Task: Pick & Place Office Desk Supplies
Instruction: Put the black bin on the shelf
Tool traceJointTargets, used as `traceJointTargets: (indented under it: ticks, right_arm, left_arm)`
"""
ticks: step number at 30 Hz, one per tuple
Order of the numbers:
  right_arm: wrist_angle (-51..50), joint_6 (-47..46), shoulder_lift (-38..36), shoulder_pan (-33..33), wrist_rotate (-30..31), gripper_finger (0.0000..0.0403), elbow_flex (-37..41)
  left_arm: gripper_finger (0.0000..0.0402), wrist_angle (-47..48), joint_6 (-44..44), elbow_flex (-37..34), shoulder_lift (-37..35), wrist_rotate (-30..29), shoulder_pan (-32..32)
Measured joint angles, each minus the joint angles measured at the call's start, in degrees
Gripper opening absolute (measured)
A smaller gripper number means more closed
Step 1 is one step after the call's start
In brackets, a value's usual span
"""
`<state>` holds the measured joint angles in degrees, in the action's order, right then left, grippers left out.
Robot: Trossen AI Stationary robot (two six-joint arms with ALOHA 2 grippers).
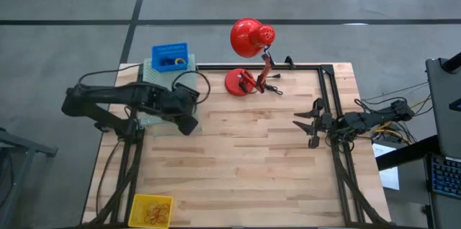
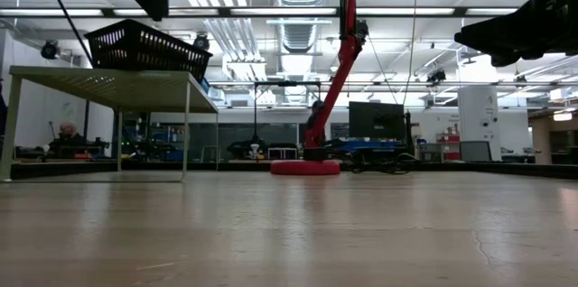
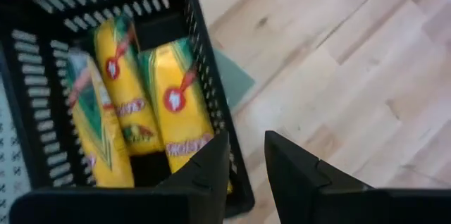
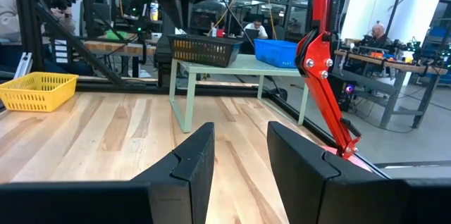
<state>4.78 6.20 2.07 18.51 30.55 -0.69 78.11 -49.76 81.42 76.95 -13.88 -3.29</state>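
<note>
Left pincer [image 3: 245, 164] over black basket, fingers slightly parted, holding nothing.
Three yellow packets [image 3: 134, 104] lie in the black basket [image 3: 204, 62], left of frame; right pincer [image 4: 239, 157] half open, empty, above desk [image 1: 245, 157], right side.

The yellow packets [image 3: 151, 104] in the black basket [image 3: 211, 104] bore red print and round red marks; the lettering was too blurred to read; nothing else carried legible text.
</note>
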Motion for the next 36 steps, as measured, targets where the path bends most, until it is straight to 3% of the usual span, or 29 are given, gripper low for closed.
traceJointTargets:
  ticks: [36]
  right_arm:
    - [0.0, 0.0, 0.0, 0.0, 0.0, 0.0128, 0.0]
  left_arm:
    - [0.0097, -3.5, 5.3, -3.2, 3.3, -0.1, 3.0]
